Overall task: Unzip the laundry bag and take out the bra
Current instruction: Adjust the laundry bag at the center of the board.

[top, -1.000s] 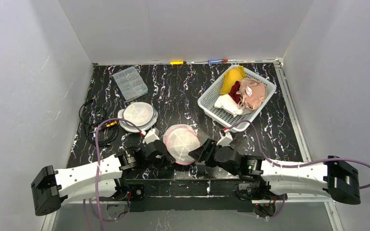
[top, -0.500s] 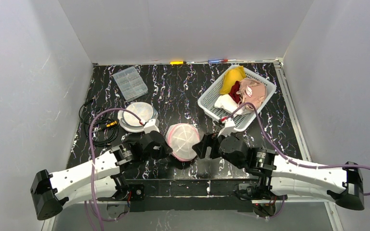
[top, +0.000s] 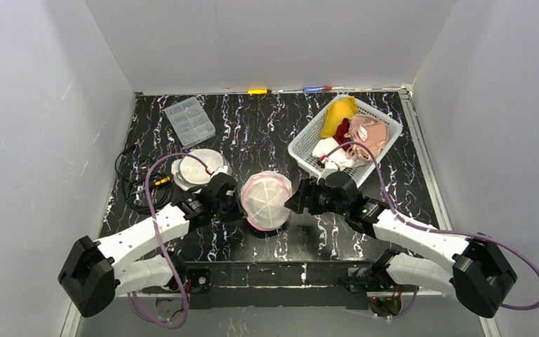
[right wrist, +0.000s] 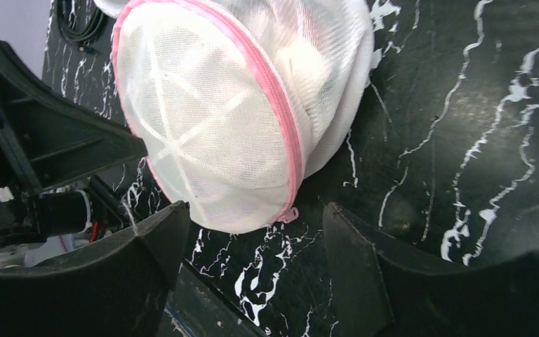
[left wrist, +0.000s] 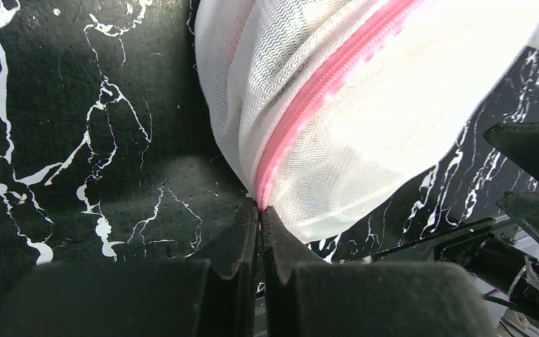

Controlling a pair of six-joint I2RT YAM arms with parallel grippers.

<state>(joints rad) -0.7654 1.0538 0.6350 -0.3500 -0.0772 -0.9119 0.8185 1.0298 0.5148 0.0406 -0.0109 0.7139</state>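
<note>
Left pincer (left wrist: 260, 208) on edge-up laundry bag (top: 267, 200)

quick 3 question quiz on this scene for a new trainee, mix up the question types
1. True or false: the left gripper is shut on the laundry bag at its pink zipper.
2. The right gripper is: A) shut on the bag; B) open, close to the bag; C) out of every view.
3. Fill in: the white basket stands on the ___ arm's side.
Key: 1 true; 2 B; 3 right.
</note>
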